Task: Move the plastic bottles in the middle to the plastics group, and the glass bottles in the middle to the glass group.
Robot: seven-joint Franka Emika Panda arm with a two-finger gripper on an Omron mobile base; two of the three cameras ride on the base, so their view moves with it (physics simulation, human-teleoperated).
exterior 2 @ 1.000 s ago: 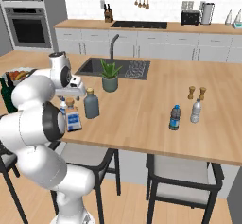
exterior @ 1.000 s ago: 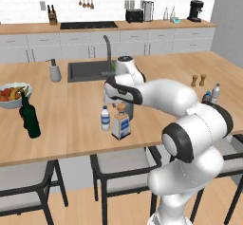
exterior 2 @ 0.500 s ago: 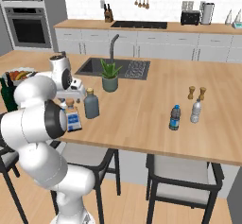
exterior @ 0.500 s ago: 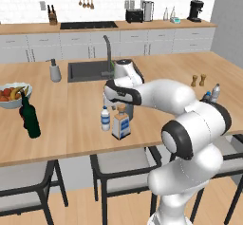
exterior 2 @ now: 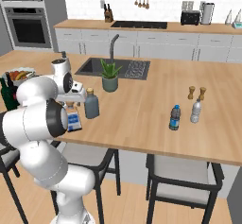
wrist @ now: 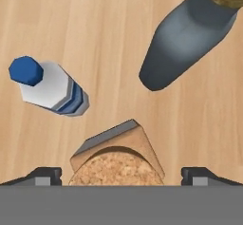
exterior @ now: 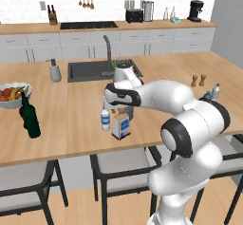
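Claw [wrist: 121,174] spread wide, gripping nothing, fingertips either side of the cork stopper of the square bottle [exterior: 121,124] on the island counter [exterior: 71,119]. Small white bottle [exterior: 105,120] stands just beside the square bottle, grey bottle [exterior 2: 91,104] close behind it. Green wine bottle [exterior: 30,117] well apart near the fruit bowl [exterior: 12,96]; blue bottle [exterior 2: 175,117] and clear bottle [exterior 2: 195,110] far toward the other end.

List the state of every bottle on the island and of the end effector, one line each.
End effector: open, straddling the cork stopper, touching nothing.
Square clear bottle: upright, corked.
Small white bottle: upright, capped.
Grey-blue bottle: upright, capped.
Green wine bottle: upright beside the fruit bowl.
Blue bottle: upright, capped.
Pale clear bottle: upright, capped.
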